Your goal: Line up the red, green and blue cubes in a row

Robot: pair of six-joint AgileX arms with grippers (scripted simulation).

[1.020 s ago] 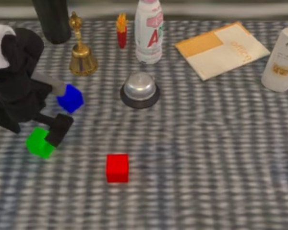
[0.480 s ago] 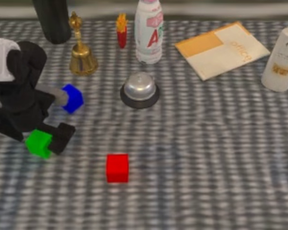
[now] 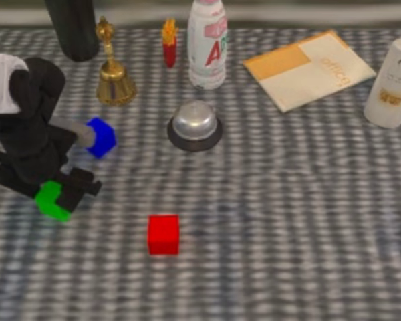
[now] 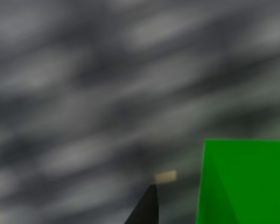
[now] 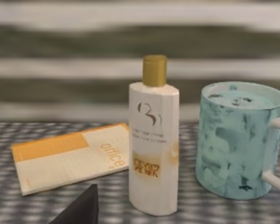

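Left gripper (image 3: 61, 195) sat low at the table's left side, its fingers closing about the green cube (image 3: 51, 200) but, by my reading, not yet clamped on it. To grip well, it needed the cube centred and square between both pads before lifting. Just beyond lay the blue cube (image 3: 101, 137); the red cube (image 3: 163, 234) sat well apart, rightward. Right arm stayed parked out of sight.
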